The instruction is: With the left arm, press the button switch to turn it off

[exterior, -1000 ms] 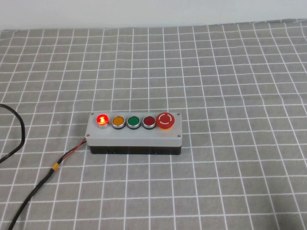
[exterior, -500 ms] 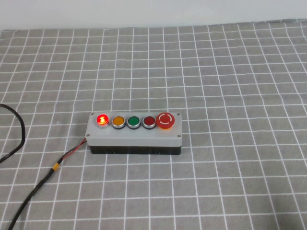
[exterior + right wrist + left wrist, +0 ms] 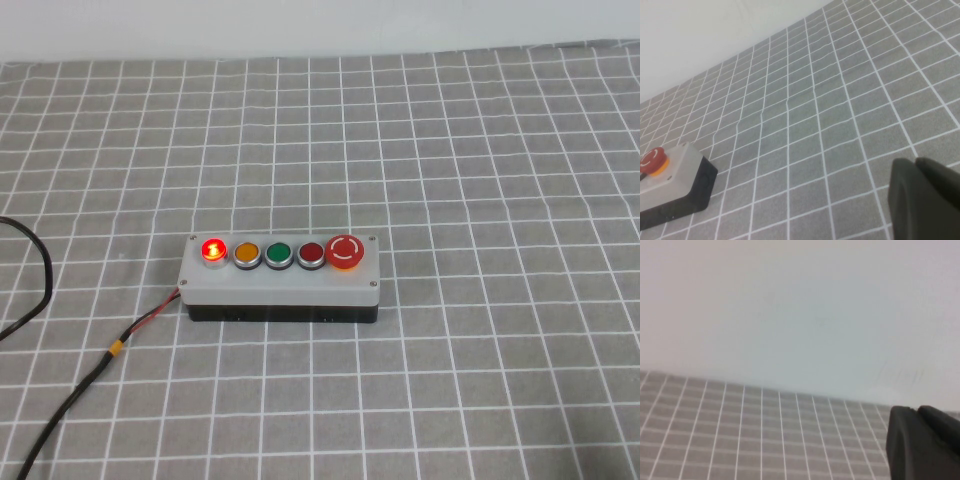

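Observation:
The button switch (image 3: 213, 250) is the small round bright-red button, lit, at the left end of the five-button row on the grey box (image 3: 280, 282). Neither arm shows in the high view. In the left wrist view my left gripper (image 3: 917, 411) is shut and empty, looking over the checked cloth toward the white wall; the box is out of that view. In the right wrist view my right gripper (image 3: 916, 161) is shut and empty, well away from the box end (image 3: 677, 172) with the large red mushroom button (image 3: 651, 159).
Orange (image 3: 246, 252), green (image 3: 278, 253) and darker red (image 3: 311, 253) buttons fill the row. A black cable with red wires (image 3: 90, 375) runs from the box's left end to the front left. The grey checked cloth (image 3: 480, 150) covers the table.

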